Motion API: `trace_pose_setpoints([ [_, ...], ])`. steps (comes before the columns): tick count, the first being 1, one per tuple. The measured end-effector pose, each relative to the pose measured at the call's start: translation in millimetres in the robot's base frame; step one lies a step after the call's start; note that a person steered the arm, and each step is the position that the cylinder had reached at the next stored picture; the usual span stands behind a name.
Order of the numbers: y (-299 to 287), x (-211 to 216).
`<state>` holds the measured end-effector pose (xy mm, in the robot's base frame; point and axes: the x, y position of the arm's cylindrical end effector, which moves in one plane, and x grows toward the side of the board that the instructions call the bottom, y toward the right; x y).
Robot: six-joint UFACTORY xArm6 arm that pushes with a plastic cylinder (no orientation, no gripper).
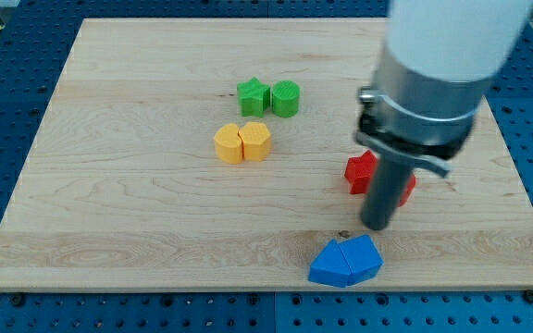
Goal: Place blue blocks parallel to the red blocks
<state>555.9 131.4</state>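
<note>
Two blue blocks [345, 263] lie touching side by side near the view's bottom edge of the wooden board [137, 213], right of centre; their shapes read as angular wedges. Two red blocks stand above them: a red star [360, 171] and another red block [408, 188], mostly hidden behind the rod. My tip [377, 225] rests on the board between the red pair and the blue pair, just above the blue blocks and a little apart from them.
A green star [253, 95] and a green cylinder-like block [285, 98] stand together at the view's upper middle. Two yellow blocks [242, 142] touch each other just below them. The arm's large body [433, 74] covers the upper right.
</note>
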Motion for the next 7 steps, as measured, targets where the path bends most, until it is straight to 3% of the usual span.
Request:
trace_pose_setpoints([
  [1,35,0],
  [3,44,20],
  [7,20,63],
])
